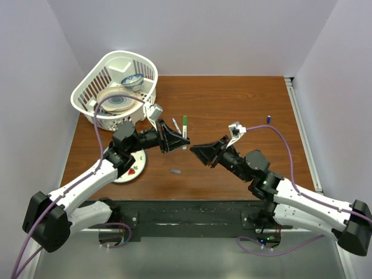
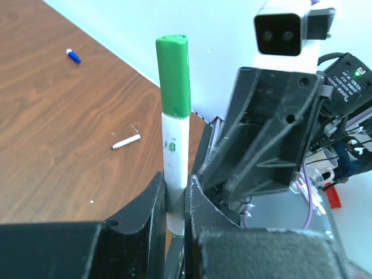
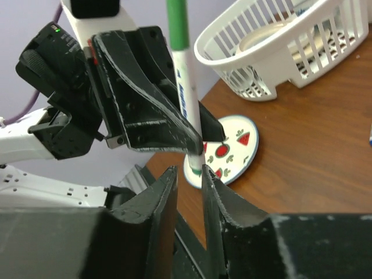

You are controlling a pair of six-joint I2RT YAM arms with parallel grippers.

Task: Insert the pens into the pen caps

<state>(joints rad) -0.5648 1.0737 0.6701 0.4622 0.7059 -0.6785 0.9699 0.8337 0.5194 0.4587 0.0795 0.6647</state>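
Observation:
My left gripper (image 1: 181, 139) is shut on a white pen that wears the green cap (image 1: 185, 122) and holds it level above the table, cap end toward the back; the left wrist view shows the pen (image 2: 175, 157) clamped in the gripper (image 2: 176, 187). My right gripper (image 1: 195, 150) faces it, open and empty; in the right wrist view the gripper (image 3: 189, 177) sits just below the pen's uncapped end (image 3: 196, 165). A second white pen (image 1: 175, 124) lies on the table. The blue cap (image 1: 269, 118) lies far right. The grey-purple cap (image 1: 175, 172) lies near the front. A third pen lies on the table, in the left wrist view.
A white basket (image 1: 87, 110) holding bowls and a plate stands at the back left. A small plate with a fruit pattern (image 1: 135, 170) lies under the left arm. Walls close in on both sides, and the table's front edge runs by the arm bases.

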